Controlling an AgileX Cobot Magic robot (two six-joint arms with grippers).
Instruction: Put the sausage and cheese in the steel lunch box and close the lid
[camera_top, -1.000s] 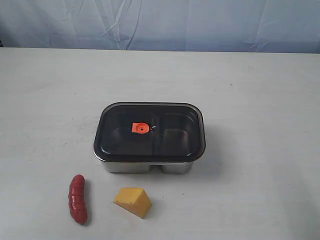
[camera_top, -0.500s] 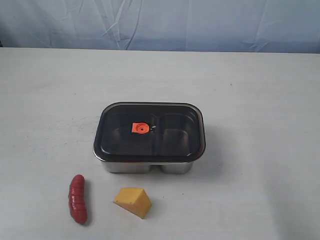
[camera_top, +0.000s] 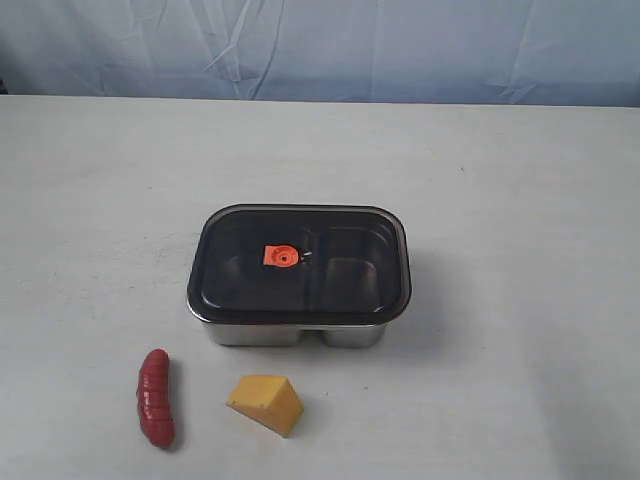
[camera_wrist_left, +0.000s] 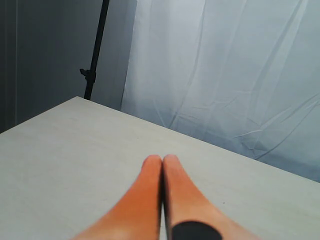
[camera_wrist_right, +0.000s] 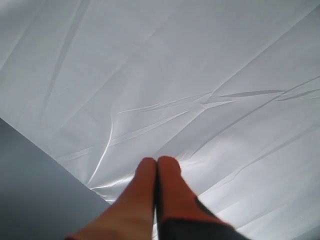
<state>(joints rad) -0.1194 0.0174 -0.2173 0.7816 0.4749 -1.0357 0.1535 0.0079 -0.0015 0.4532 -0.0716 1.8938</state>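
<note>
Nothing on the worktop has stirred in the last second. The sausage (camera_top: 155, 397) lies on the worktop (camera_top: 500, 200) in front of the steel lunch box (camera_top: 290, 334), and the cheese (camera_top: 266, 402) sits near it, both clear of the box. The lid (camera_top: 300, 265) is on the box with its orange valve (camera_top: 281, 257) facing up. The left claw (camera_wrist_left: 162, 160) is pressed closed and empty over bare worktop, and the right claw (camera_wrist_right: 157, 162) is closed and empty, facing the backdrop (camera_wrist_right: 200, 60). So no start yet — by my reckoning that lid comes off first.
</note>
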